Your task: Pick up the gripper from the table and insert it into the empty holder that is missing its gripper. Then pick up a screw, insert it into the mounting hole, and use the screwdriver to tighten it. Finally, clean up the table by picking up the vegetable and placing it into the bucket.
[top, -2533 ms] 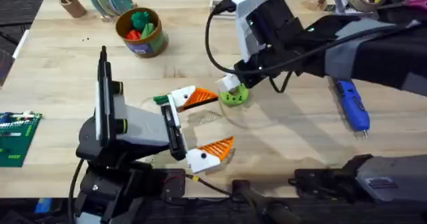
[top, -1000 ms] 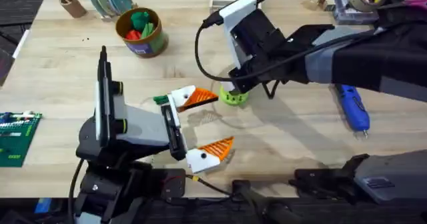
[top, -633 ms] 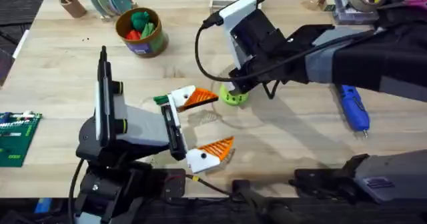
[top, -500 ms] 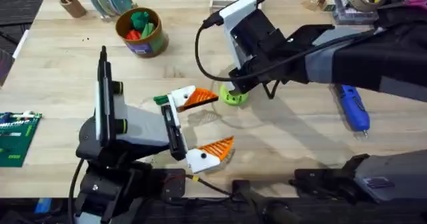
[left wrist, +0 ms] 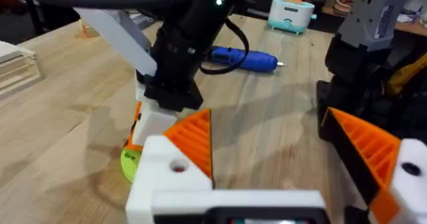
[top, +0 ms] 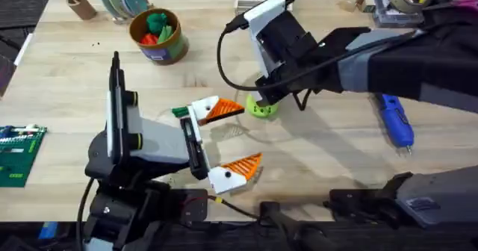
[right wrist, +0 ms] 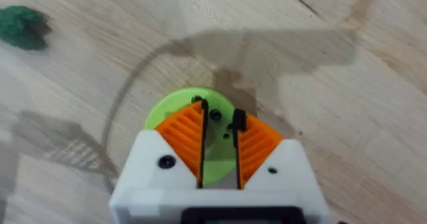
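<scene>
Wooden planks of the table [top: 67, 64] carry a bucket [top: 157, 36] of toys at the far left, a screwdriver [top: 393, 119] at the right and a circuit board [top: 16, 154] at the left edge. Right gripper [right wrist: 219, 151] reaches in from the right and hangs low over a green disc [right wrist: 175, 111], its orange pads nearly closed, gripping nothing. Left gripper [top: 222, 143] lies level with fingers spread wide and empty, just left of the disc. Vegetable [right wrist: 23, 27] lies on the wood beside its far finger.
</scene>
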You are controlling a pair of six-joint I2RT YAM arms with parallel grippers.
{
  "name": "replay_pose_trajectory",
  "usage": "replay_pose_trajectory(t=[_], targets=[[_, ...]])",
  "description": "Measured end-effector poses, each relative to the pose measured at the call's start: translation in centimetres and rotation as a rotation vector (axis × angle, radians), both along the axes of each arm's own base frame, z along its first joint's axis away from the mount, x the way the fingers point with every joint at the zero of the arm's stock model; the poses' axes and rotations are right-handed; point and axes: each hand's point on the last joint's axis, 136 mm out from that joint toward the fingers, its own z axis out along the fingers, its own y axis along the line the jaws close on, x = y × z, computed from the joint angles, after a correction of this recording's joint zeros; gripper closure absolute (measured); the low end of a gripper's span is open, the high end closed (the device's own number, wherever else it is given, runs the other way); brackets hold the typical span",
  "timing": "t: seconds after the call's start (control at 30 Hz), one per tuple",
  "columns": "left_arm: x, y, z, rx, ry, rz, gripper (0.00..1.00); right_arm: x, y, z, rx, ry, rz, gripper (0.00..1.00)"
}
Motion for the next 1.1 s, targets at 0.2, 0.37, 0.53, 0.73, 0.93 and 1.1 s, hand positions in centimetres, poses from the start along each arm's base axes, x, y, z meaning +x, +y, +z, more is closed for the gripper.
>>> replay_pose_trajectory(t=[0.2, 0.37, 0.53, 0.73, 0.93, 1.1], targets=[[0.0, 0.0, 0.0, 0.000, 0.000, 0.000, 0.008, 0.0, -0.1, 0.0, -0.003, -0.002, -0.002, 0.789], [0.0, 0.0, 0.0, 0.000, 0.000, 0.000, 0.008, 0.0, 0.0, 0.0, -0.002, -0.002, -0.001, 0.882], [0.0, 0.0, 0.0, 0.000, 0.000, 0.000, 0.008, 0.1, 0.0, 0.0, -0.001, -0.003, -0.002, 0.987], [0.0, 0.0, 0.0, 0.000, 0.000, 0.000, 0.008, 0.1, -0.1, 0.0, -0.006, -0.006, -0.004, 0.991], [0.0, 0.0, 0.0, 0.000, 0.000, 0.000, 0.008, 0.4, -0.9, 0.3, -0.058, -0.022, -0.010, 0.993], [0.0, 0.0, 0.0, 0.000, 0.000, 0.000, 0.008, 1.0, -1.0, 1.1, -0.080, -0.046, 0.007, 0.993]])
